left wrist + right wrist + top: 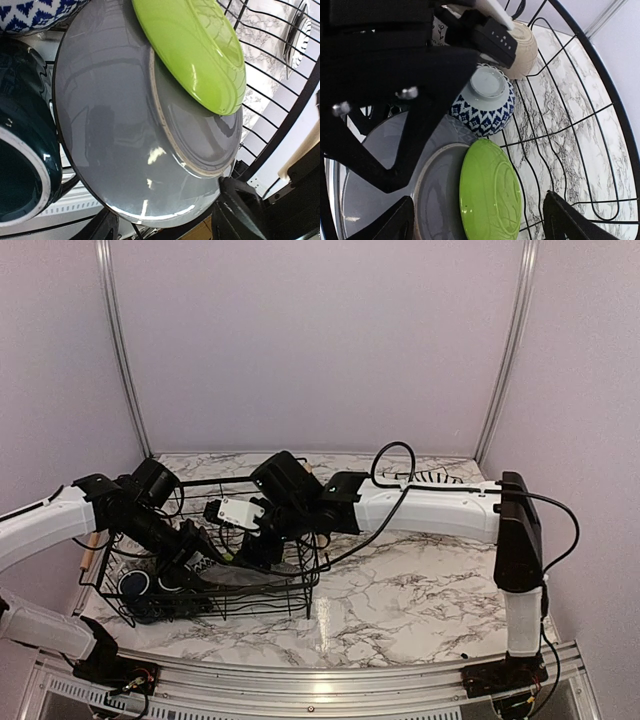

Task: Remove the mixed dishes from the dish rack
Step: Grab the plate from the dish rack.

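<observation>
The black wire dish rack [300, 592] stands on the left of the table with both arms reaching into it. A grey plate [125, 140] leans inside it, and a lime-green plate [195, 45] rests against it. My left gripper [167, 222] is open and straddles the grey plate's lower rim; its right finger [237, 207] touches the rim. My right gripper [485, 220] is open above the lime-green plate [492, 195], one finger on each side. A dark-blue mug [20, 150], a blue-and-white patterned bowl [485, 100] and a tan bowl [522, 42] also sit in the rack.
The rack's wooden handle [88, 552] sticks out near the left wall. A striped dish [432, 478] lies on the marble table [420, 590] at the back right. The left arm's black body [385, 75] fills the upper left of the right wrist view.
</observation>
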Tool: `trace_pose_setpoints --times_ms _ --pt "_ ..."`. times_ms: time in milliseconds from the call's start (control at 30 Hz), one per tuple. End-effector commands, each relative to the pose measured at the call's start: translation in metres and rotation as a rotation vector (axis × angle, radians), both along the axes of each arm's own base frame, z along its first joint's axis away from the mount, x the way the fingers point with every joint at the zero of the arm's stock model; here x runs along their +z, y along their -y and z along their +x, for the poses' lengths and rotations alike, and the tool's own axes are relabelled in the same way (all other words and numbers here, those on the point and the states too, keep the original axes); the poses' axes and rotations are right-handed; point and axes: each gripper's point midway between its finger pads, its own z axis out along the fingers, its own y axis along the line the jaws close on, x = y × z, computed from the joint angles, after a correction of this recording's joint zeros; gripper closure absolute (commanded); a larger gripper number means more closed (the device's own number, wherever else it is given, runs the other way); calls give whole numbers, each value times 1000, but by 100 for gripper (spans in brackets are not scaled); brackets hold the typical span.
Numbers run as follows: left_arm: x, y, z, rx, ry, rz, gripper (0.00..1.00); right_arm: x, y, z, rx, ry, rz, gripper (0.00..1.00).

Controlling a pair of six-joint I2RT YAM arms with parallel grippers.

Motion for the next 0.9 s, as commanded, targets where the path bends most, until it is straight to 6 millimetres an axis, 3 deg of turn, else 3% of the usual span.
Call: trace_pose_setpoints --times_ms 0,433,600,733,867 --pt "19 18 30 49 130 -126 34 17 2 -17 40 34 10 14" --pt "30 15 52 54 177 -110 33 35 8 -47 192 74 -3 17" --pt "34 14 57 59 193 -105 33 15 19 -30 145 155 -114 22" --pt "32 15 57 55 186 -108 33 8 12 -17 112 193 -137 26" --pt "33 15 57 52 188 -112 33 6 5 -2 63 255 -126 35"
